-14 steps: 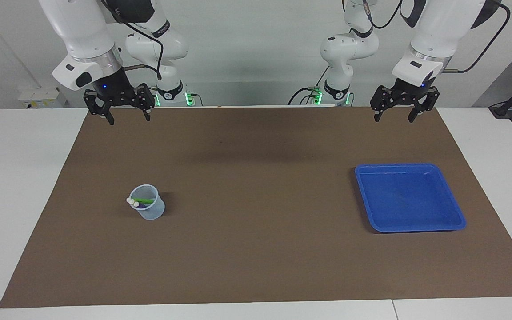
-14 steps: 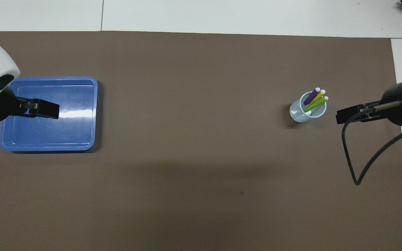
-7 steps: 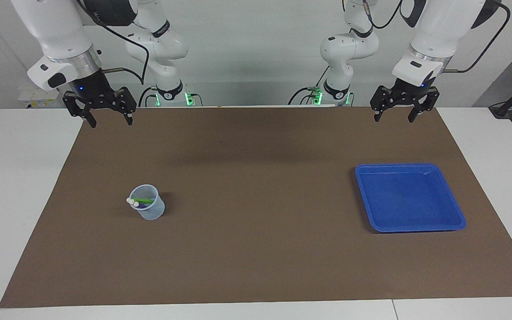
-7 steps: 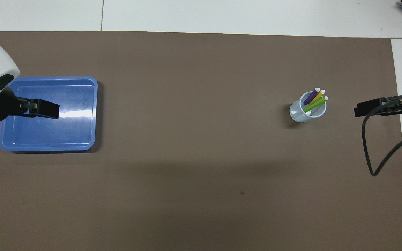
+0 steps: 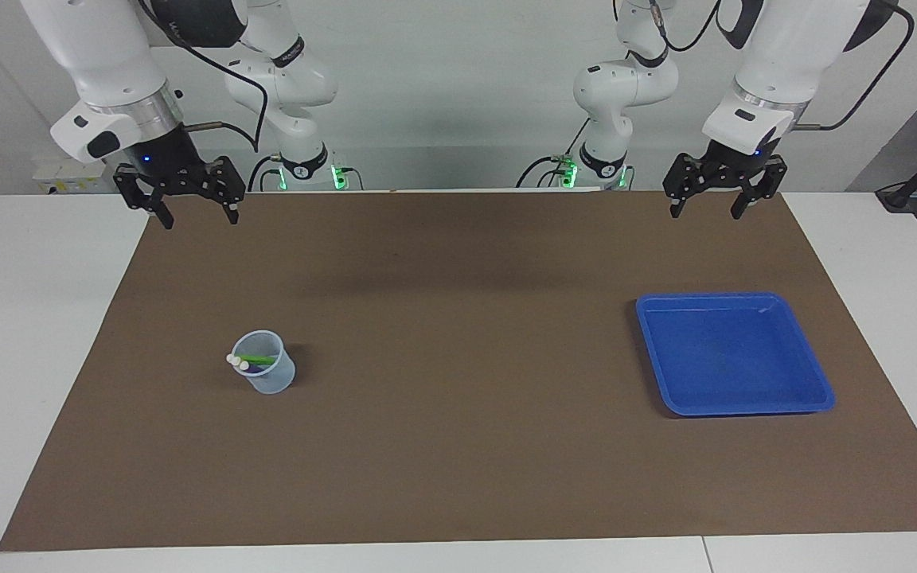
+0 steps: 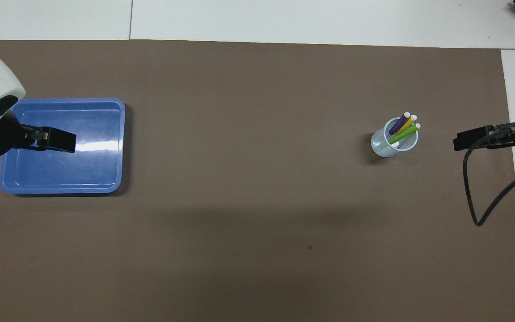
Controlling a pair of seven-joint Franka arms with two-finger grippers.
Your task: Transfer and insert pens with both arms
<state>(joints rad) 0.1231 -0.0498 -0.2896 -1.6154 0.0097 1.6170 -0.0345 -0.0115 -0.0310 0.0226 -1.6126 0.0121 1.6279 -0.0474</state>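
Three pens stand tilted in a clear cup (image 5: 265, 374) (image 6: 393, 144) on the brown mat toward the right arm's end: a purple pen (image 6: 398, 124), a yellow pen (image 6: 406, 124) and a green pen (image 6: 404, 133) (image 5: 255, 360), whitish caps up. My right gripper (image 5: 199, 219) (image 6: 458, 144) hangs open and empty high over the mat's edge at that end, well apart from the cup. My left gripper (image 5: 705, 212) (image 6: 72, 143) waits open and empty, raised at the left arm's end; from above it covers part of the blue tray.
An empty blue tray (image 5: 733, 358) (image 6: 96, 172) lies on the mat toward the left arm's end. The brown mat (image 5: 458, 318) covers most of the white table. Two smaller white robot bases with green lights stand at the robots' edge.
The right gripper has swung away from the cup toward the right arm's end of the table, then settled. The left arm, the cup and the pens have not moved.
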